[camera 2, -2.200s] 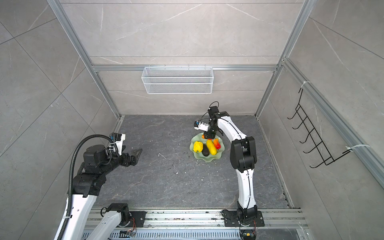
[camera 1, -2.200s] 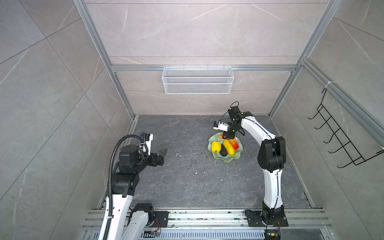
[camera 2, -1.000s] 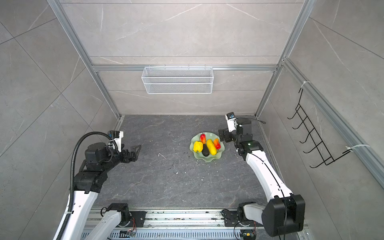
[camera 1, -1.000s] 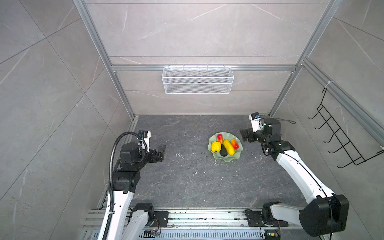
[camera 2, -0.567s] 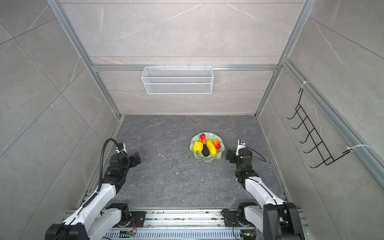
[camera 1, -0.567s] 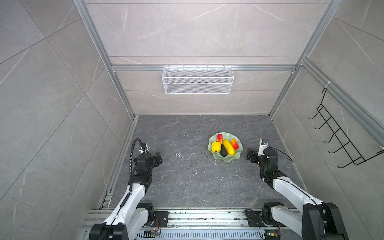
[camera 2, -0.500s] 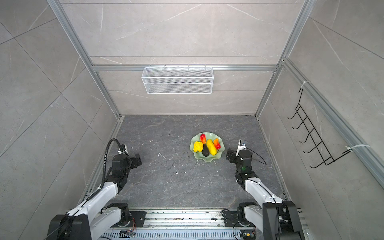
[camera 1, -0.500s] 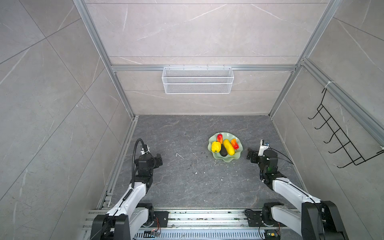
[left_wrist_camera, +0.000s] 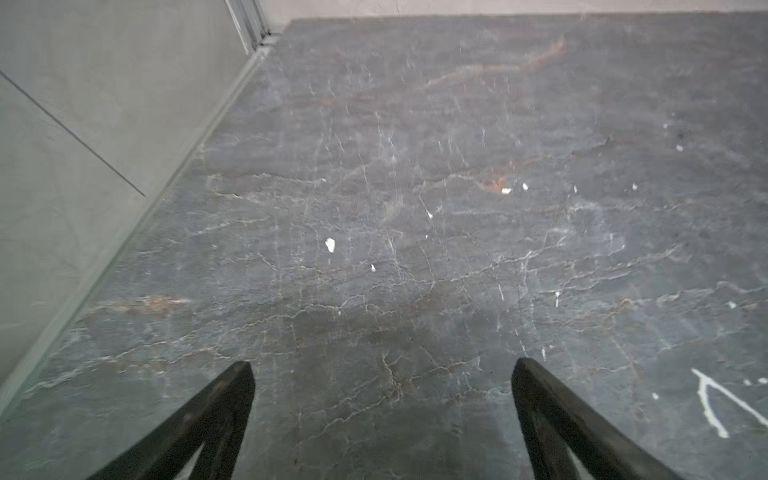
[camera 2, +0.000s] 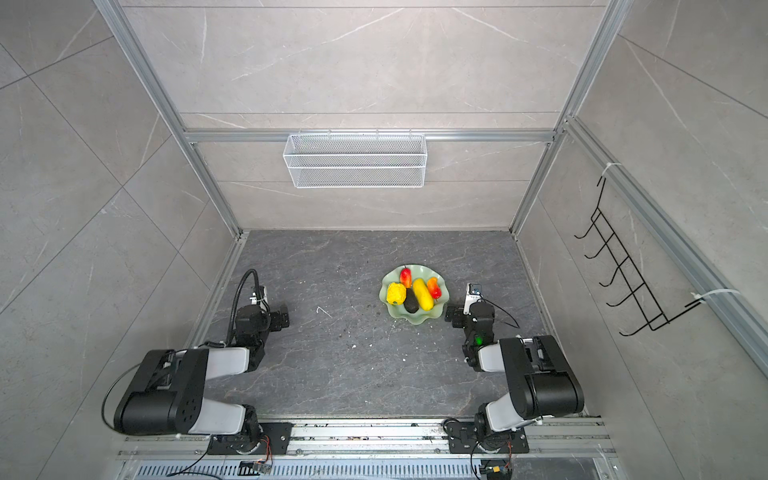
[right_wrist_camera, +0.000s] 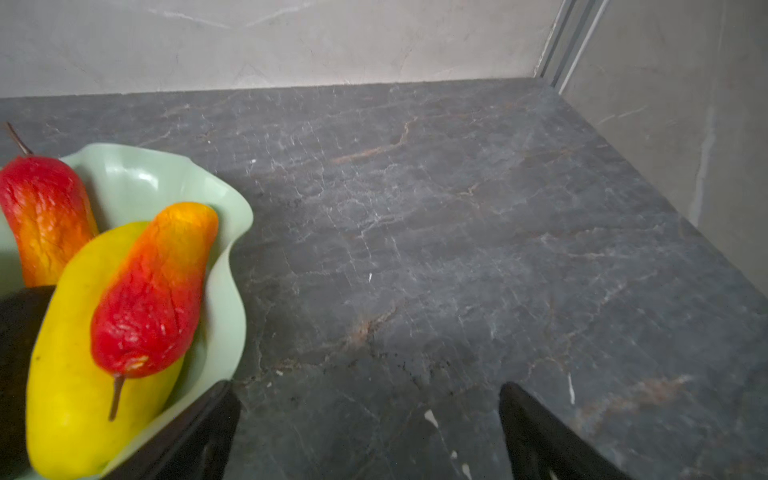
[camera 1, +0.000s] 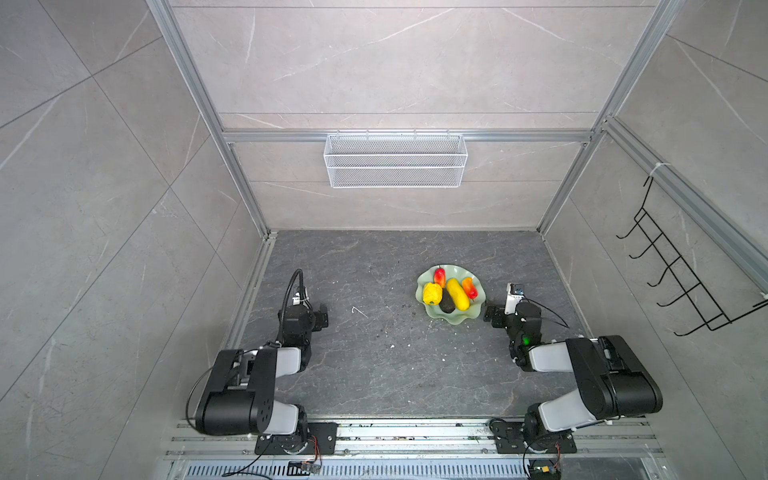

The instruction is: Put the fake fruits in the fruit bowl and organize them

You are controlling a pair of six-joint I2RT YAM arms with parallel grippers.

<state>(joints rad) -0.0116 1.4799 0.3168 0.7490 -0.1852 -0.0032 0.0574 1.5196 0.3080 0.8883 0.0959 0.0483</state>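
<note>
Both top views: all five fake fruits sit in the fruit bowl; I judge it done. Left fingers, right fingers spread, empty.

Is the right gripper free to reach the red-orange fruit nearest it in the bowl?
Probably yes: the right gripper is open beside the fruit bowl, and that red-orange fruit lies uncovered by the near rim.

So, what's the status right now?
Left gripper open, empty. Right gripper open, empty, close by bowl. Five fruits in bowl. Nothing in the way.
</note>
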